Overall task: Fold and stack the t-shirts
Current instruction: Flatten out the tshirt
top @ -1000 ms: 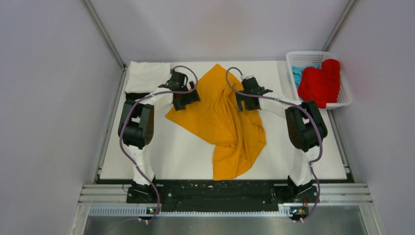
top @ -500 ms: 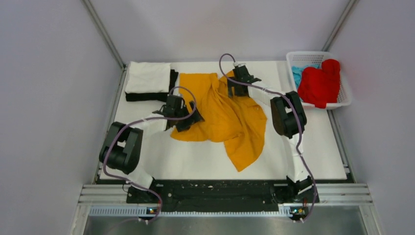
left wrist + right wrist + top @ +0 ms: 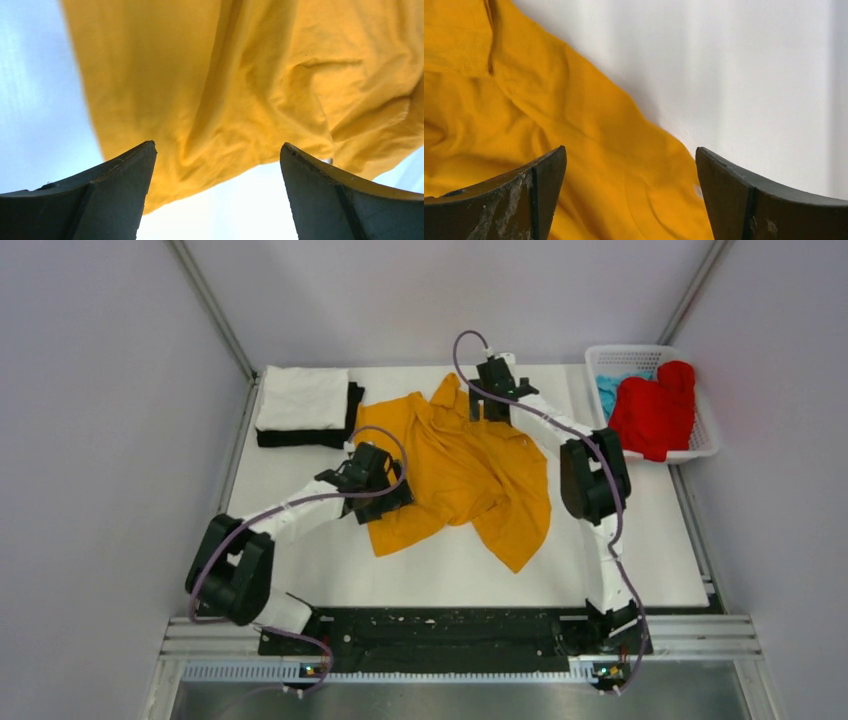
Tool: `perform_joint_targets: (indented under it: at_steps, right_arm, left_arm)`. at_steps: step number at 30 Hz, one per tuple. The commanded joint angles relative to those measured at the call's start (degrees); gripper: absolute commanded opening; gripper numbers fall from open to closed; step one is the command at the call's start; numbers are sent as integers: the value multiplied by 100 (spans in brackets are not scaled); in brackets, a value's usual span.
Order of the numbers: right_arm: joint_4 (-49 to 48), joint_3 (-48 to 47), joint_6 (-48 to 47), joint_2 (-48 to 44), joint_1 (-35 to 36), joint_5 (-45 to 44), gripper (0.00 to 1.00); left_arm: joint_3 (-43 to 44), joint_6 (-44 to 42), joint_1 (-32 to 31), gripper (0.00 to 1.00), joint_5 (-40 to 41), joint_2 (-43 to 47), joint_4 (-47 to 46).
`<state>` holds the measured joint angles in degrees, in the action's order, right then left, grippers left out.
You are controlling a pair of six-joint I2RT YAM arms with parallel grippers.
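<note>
The mustard t-shirt (image 3: 460, 465) lies crumpled and spread in the middle of the table. My left gripper (image 3: 385, 495) is open over its near left edge; in the left wrist view the shirt (image 3: 215, 85) lies beyond the fingertips (image 3: 120, 185), nothing between them. My right gripper (image 3: 487, 410) is open at the shirt's far edge; in the right wrist view the cloth (image 3: 574, 150) lies under the open jaws. A folded white shirt (image 3: 300, 398) lies on a folded black one (image 3: 300, 437) at the far left. A red shirt (image 3: 655, 410) and a light blue one (image 3: 607, 390) are in the basket.
The white lattice basket (image 3: 705, 440) stands at the far right of the table. The table's white surface (image 3: 330, 560) shows near the front. Grey walls close the table in on the left, back and right.
Both arms have swung: the left gripper came nearer, the right gripper moved to the far edge. The mustard shirt still lies spread on the table.
</note>
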<state>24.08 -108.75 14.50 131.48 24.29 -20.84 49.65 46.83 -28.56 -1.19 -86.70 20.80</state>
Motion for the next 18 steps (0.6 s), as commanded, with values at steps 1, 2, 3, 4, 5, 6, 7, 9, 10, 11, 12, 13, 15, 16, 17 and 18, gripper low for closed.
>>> perform_joint_targets:
  at_steps: [1, 2, 3, 4, 5, 6, 7, 9, 10, 11, 12, 13, 15, 16, 17, 18]
  right_arm:
    - [16, 1155, 547, -2363, -23, -679, 99]
    - [-34, 1748, 760, -2859, -28, -600, 99]
    - [-98, 2371, 912, -3327, -17, -477, 99]
    - [-138, 2998, 1087, -3858, -7, -364, 99]
    - [-154, 3649, 1243, -4357, 56, -288, 99]
    - [-123, 4184, 1351, -4829, 152, -241, 99]
    - [-36, 4697, 1511, -5287, 326, -281, 99]
    - [268, 5477, 1862, -5970, 816, -347, 99]
    - [386, 5810, 2072, -6303, 1089, -297, 99]
    - [481, 6083, 2266, -6476, 1404, -198, 99]
    - [524, 6440, 2426, -6629, 1596, -64, 99]
    - [557, 6660, 2548, -6718, 1753, 71, 99]
    - [683, 6958, 2733, -6839, 1967, 203, 99]
    - [731, 7074, 2818, -6872, 2029, 203, 99]
    - [725, 7171, 2865, -6908, 2081, 221, 99]
    - [734, 7260, 2906, -6945, 2099, 235, 99]
  left_arm:
    - [-194, 118, -84, 99, 768, 1332, 748]
    - [-363, 160, -139, 99, 814, 1525, 873]
    - [-448, 189, -209, 99, 871, 1694, 999]
    - [-633, 202, -294, 99, 939, 1826, 1149]
    - [-758, 241, -364, 99, 1012, 1923, 1298]
    - [-884, 306, -426, 99, 1071, 1991, 1481]
    - [-1013, 350, -472, 99, 1079, 2025, 1573]
    - [-1261, 416, -560, 98, 965, 2073, 1585]
    - [-1387, 444, -612, 97, 916, 2110, 1518]
    - [-1496, 474, -664, 96, 892, 2143, 1425]
    - [-1598, 480, -690, 95, 847, 2164, 1284]
    - [-1673, 470, -698, 93, 802, 2161, 1147]
    - [-1715, 495, -711, 89, 825, 2092, 1076]
    - [-1713, 490, -713, 87, 902, 2047, 1050]
    - [-1729, 478, -715, 85, 986, 1986, 983]
    - [-1730, 455, -714, 81, 1044, 1906, 896]
